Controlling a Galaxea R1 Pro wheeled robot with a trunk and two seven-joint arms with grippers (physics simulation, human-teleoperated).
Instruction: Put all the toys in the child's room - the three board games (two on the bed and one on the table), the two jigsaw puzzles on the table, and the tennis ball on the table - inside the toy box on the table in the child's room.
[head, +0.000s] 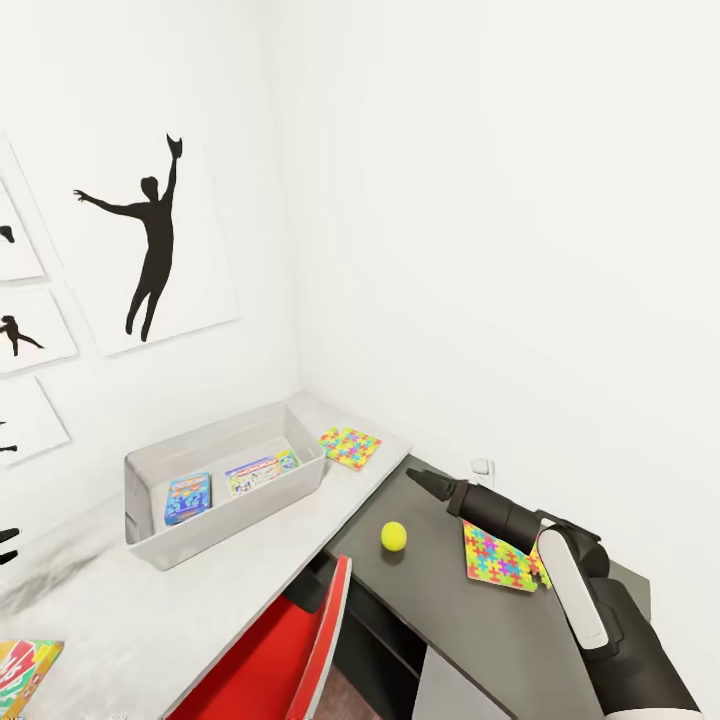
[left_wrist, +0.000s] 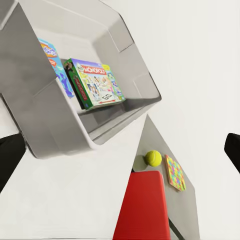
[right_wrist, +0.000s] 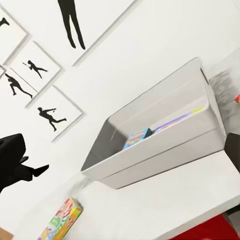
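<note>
The light-grey toy box (head: 150, 465) stands on the light-grey table (head: 140, 610) against the wall. In it stand a blue board game (head: 188, 498) and a green-edged Monopoly game (left_wrist: 95, 82). A third board game (head: 24, 672) lies flat at the table's near left. One jigsaw puzzle (head: 350, 447) lies by the corner. The tennis ball (head: 393, 536) and the other jigsaw puzzle (head: 497, 558) rest on the dark section. My right gripper (head: 418, 479) hovers open above that section. My left gripper (left_wrist: 120, 155) is open and empty, facing the toy box's left end wall.
A red chair (head: 290, 650) is pushed in below the table corner. White walls close in behind and to the right, with black silhouette pictures (head: 150, 235) on the left wall. A white socket (head: 482, 468) sits on the wall behind the dark section.
</note>
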